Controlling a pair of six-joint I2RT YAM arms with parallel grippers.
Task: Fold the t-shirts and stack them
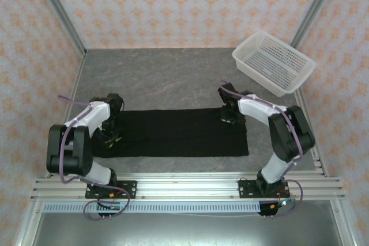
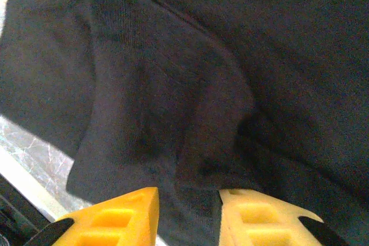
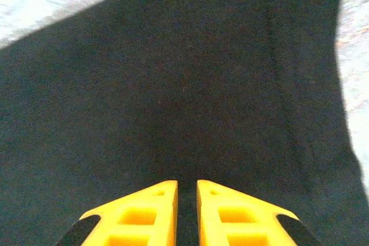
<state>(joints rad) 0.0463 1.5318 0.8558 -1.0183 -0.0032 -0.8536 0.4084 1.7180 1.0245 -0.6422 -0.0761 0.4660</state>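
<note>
The black t-shirt [image 1: 179, 133] lies flat on the grey desk [image 1: 161, 79] as a long horizontal band across the centre of the top view, plain side up. The left gripper [image 1: 111, 136] sits over the band's left end. In the left wrist view its yellow fingers [image 2: 124, 214] stand apart with a raised fold of cloth running into the gap; whether the cloth is clamped cannot be determined. The right gripper [image 1: 229, 116] sits at the band's upper right edge. Its fingers [image 3: 144, 211] are nearly together, separated by a narrow slit over smooth cloth; a grip cannot be confirmed. A white mesh basket [image 1: 274, 61] rests at the upper right, well apart from the t-shirt.
</note>
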